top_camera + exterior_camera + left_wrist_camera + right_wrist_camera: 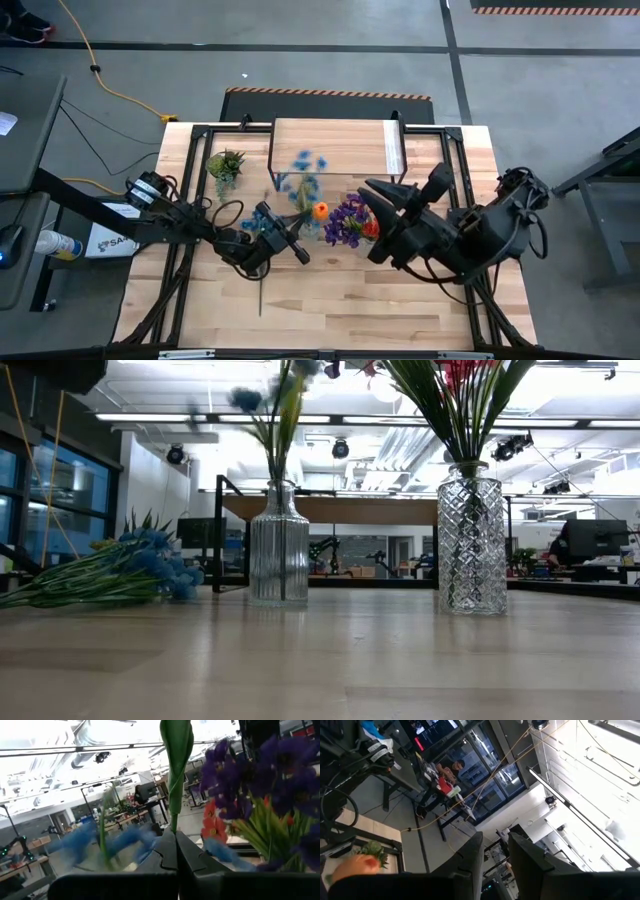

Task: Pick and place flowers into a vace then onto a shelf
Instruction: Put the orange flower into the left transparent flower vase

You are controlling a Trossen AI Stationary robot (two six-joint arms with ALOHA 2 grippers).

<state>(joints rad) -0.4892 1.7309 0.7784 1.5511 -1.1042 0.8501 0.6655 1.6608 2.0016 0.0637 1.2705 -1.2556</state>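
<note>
Two cut-glass vases stand on the table in front of the shelf (335, 148). The left vase (278, 550) holds blue flowers (246, 400), blurred. The right vase (470, 545) holds red and purple flowers (348, 222). An orange bloom (320, 210) shows between them. Another blue bunch (135, 568) lies flat on the table, stems toward the near left. My left gripper (299, 252) is shut on a green stem beside the vases. Above the red and purple flowers, my right gripper (381, 195) is open with a narrow gap and nothing between its fingers (470, 865). My left gripper pinches a green flower stem (173, 822) between its two shut fingers, which lie across it and point roughly level. The stem stands upright above the fingers and runs out of the picture. Which bloom it carries and where its lower end is does not show.
A small spiky green potted plant (225, 165) stands at the far left of the table. The shelf has a pale strip (393, 150) at its right end and black legs. Bare planks (340, 310) lie along the near edge.
</note>
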